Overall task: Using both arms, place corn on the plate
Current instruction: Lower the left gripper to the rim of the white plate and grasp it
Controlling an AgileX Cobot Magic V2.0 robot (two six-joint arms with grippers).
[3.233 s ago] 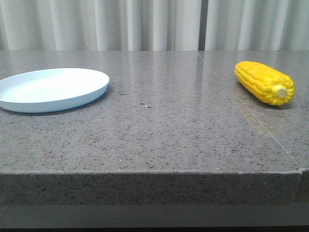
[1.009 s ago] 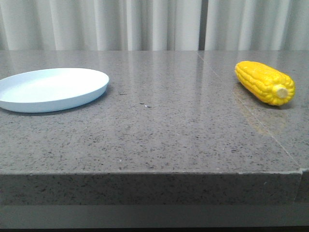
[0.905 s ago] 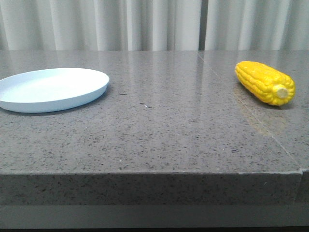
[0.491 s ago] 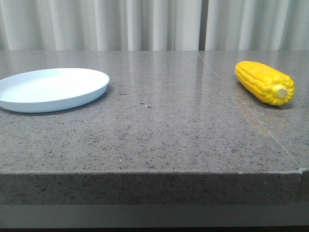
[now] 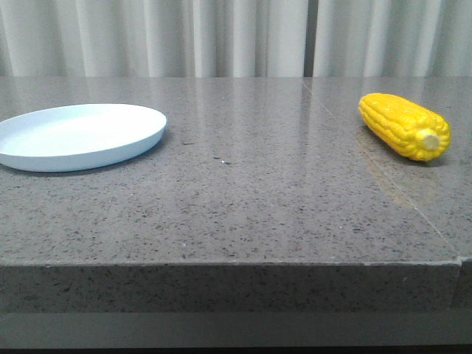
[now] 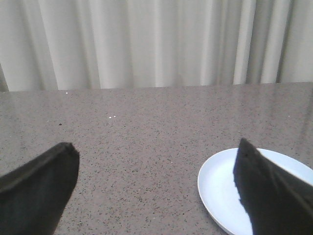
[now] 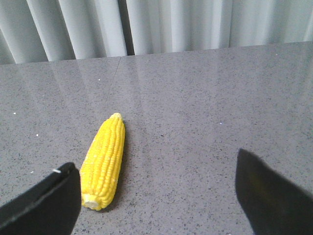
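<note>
The yellow corn lies on the grey stone table at the right, pale stub end toward me. It also shows in the right wrist view, just inside one finger of my open, empty right gripper. The pale blue-white plate sits at the left, empty. In the left wrist view the plate lies partly behind one finger of my open, empty left gripper. Neither gripper shows in the front view.
The grey speckled stone table has its front edge close to the camera and a seam running past the corn. White curtains hang behind the table.
</note>
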